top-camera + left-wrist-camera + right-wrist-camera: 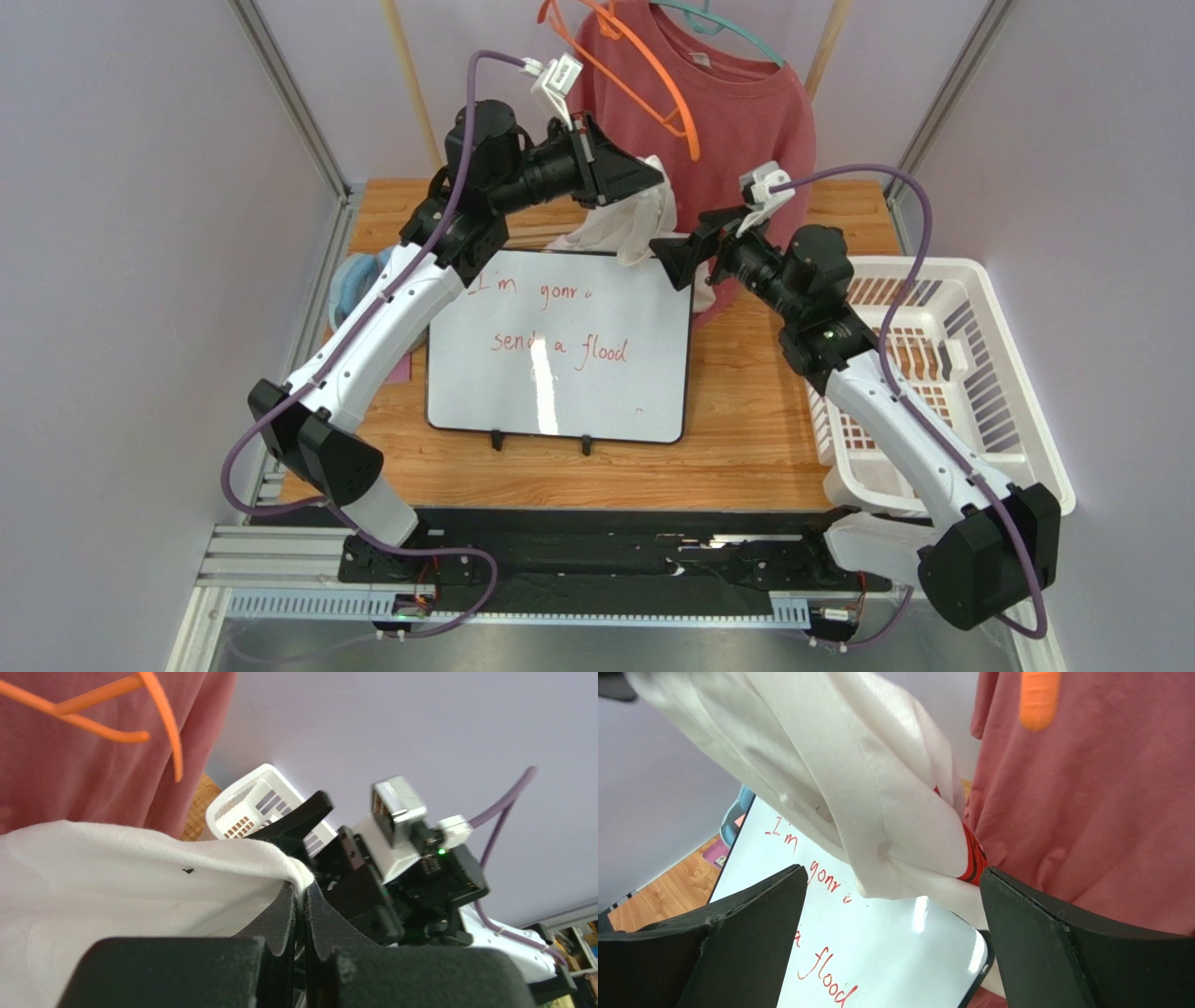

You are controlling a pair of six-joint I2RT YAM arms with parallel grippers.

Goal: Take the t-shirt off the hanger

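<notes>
A white t-shirt hangs bunched from my left gripper, above the far edge of the whiteboard. In the left wrist view the left gripper is shut on a fold of the white t-shirt. An orange hanger hangs bare at the top, against a red shirt on a teal hanger. My right gripper is open just right of the white cloth. In the right wrist view the right gripper has its jaws wide apart, with the white t-shirt hanging between and beyond them.
A whiteboard with red writing lies mid-table under the cloth. A white slatted basket stands at the right. A blue object sits at the left edge. The red shirt hangs close behind the right gripper.
</notes>
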